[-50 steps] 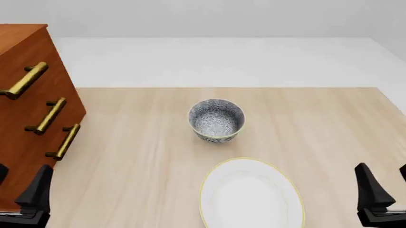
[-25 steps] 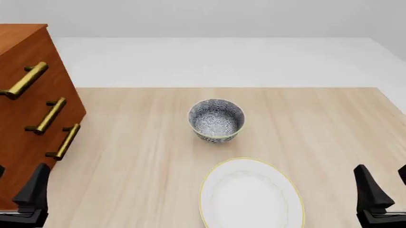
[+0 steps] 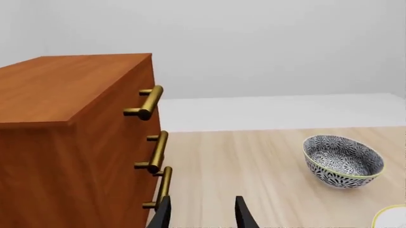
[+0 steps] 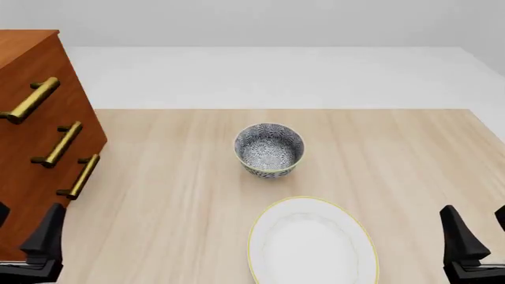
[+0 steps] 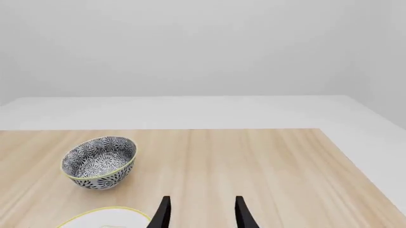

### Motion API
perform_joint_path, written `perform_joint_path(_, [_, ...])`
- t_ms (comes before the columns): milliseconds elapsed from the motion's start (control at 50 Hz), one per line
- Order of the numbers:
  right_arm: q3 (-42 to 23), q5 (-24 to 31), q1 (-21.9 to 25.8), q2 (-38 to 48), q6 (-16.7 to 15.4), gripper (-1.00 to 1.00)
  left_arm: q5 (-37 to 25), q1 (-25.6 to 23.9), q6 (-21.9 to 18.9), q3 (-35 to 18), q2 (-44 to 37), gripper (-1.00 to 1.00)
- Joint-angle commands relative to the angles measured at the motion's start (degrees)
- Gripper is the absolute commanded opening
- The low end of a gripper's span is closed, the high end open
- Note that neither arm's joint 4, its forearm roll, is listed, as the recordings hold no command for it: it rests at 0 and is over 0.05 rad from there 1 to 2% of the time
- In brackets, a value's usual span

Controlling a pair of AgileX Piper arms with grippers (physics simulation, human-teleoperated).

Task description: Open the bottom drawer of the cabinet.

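Cabinet (image 4: 35, 136) at left edge of frame, on tabletop (image 4: 181, 177). Bottom drawer (image 4: 49, 198) lowest, shut, brass handle (image 4: 81, 176) on front. My left fingers (image 4: 44, 239) parted, empty, lower left, near handle. My right fingers (image 4: 462, 239) parted, empty, lower right. Judgement: drawer stiff, slides straight; pinch handle mid-bar. Bowl (image 4: 269, 149) centre.
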State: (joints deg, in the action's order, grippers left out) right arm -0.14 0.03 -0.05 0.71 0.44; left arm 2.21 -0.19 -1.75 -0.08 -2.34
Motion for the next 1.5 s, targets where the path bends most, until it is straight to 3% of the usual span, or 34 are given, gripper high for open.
perform_joint_path(20, [0.0, -0.1, 0.0, 0.1, 0.0, 1.00, -0.3, -0.4, -0.2, 0.1, -0.1, 1.00])
perform_joint_path(520, [0.0, 0.0, 0.0, 0.1, 0.0, 1.00, -2.1, -0.5, -0.7, 0.0, 1.3, 1.00])
perform_joint_path(700, [0.0, 0.0, 0.0, 0.0, 0.0, 1.00, -1.6, -1.7, -6.3, -0.4, -0.9, 1.00])
perform_joint_path(760, [0.0, 0.0, 0.0, 0.1, 0.0, 1.00, -1.6, -3.2, -5.9, -0.9, -1.2, 1.00])
perform_joint_path(820, [0.0, -0.1, 0.0, 0.1, 0.0, 1.00, 1.8, -4.1, -10.6, -0.9, -5.9, 1.00])
perform_joint_path(880, [0.0, -0.1, 0.0, 0.1, 0.0, 1.00, 2.3, -5.5, -10.5, -1.5, -7.1, 1.00])
perform_joint_path(920, [0.0, -0.1, 0.0, 0.1, 0.0, 1.00, 2.7, -7.8, -14.8, -1.9, -7.7, 1.00])
perform_joint_path(980, [0.0, -0.2, 0.0, 0.2, 0.0, 1.00, 3.5, -8.4, -15.8, -2.0, -8.8, 1.00])
perform_joint_path(1040, [0.0, -0.2, 0.0, 0.3, 0.0, 1.00, 7.2, -10.0, -16.5, -2.4, -15.7, 1.00])
perform_joint_path(1100, [0.0, -0.3, 0.0, 0.3, 0.0, 1.00, 7.2, -9.4, -18.3, -2.3, -15.0, 1.00])
perform_joint_path(1160, [0.0, -0.3, 0.0, 0.3, 0.0, 1.00, 9.2, -10.4, -23.3, -1.4, -16.5, 1.00])
perform_joint_path(1260, [0.0, -0.4, 0.0, 0.4, 0.0, 1.00, 10.0, -10.4, -23.6, -2.7, -18.7, 1.00])
perform_joint_path(1280, [0.0, -0.5, 0.0, 0.5, 0.0, 1.00, 12.1, -9.9, -26.4, -2.2, -21.1, 1.00])
perform_joint_path(1300, [0.0, -0.5, 0.0, 0.5, 0.0, 1.00, 12.4, -9.9, -26.4, -2.2, -21.3, 1.00])
perform_joint_path(1320, [0.0, -0.5, 0.0, 0.5, 0.0, 1.00, 17.4, -10.2, -31.1, -1.2, -27.7, 1.00])
perform_joint_path(1420, [0.0, -0.5, 0.0, 0.5, 0.0, 1.00, 17.6, -9.4, -31.4, -2.6, -28.1, 1.00])
perform_joint_path(1440, [0.0, -0.5, 0.0, 0.6, 0.0, 1.00, 19.2, -8.7, -33.9, -2.5, -29.4, 1.00])
perform_joint_path(1500, [0.0, -0.5, 0.0, 0.5, 0.0, 1.00, 21.0, -9.0, -35.5, -2.6, -31.5, 1.00])
